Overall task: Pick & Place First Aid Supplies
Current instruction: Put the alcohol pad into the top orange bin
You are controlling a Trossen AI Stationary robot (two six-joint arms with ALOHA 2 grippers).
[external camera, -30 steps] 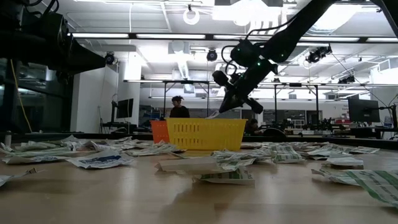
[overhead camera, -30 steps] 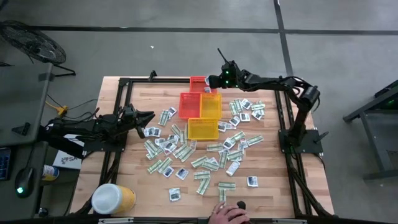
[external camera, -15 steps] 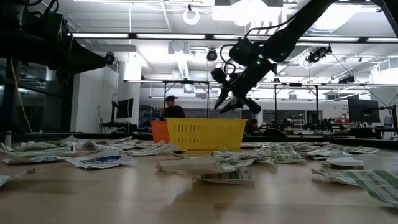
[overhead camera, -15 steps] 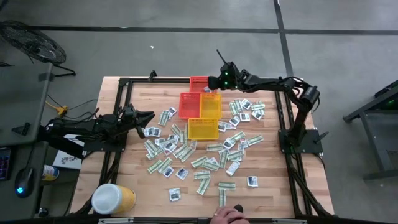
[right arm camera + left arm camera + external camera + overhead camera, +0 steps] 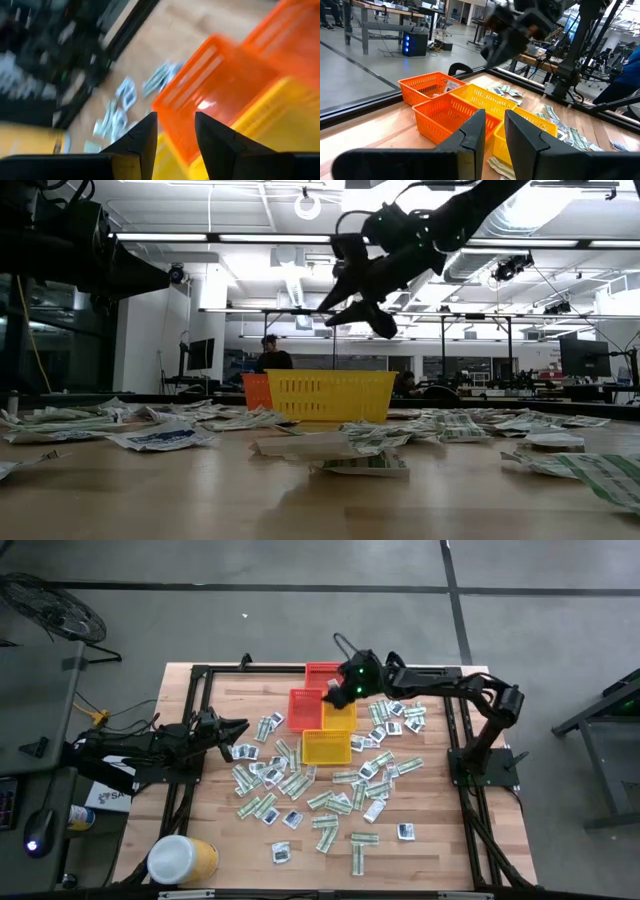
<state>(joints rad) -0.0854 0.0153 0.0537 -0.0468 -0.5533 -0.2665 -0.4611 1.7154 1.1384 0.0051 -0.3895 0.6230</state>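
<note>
High view: right fingers point(image 5: 336, 692) open and empty over the baskets point(image 5: 325, 716), no legible writing on packets point(image 5: 365, 772)

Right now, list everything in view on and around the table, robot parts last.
First aid packets: dozens, pale green-and-white strips and white squares with dark marks, scattered over the table's middle and right.
Baskets: four, clustered at the table's far middle; red farthest, orange to its near left, yellow-orange beside that, yellow nearest.
Tub: one, yellow with white lid, near-left corner of the table.
Table: one, pale wood with black frame.
Fan: one, black, on the floor far left.
People: a few, in the room around, seen in the low and left wrist views.
Left claw: dark, raised over the table's left side, jaws slightly apart, nothing between them.
Right claw: dark, raised over the baskets, open, empty.
</note>
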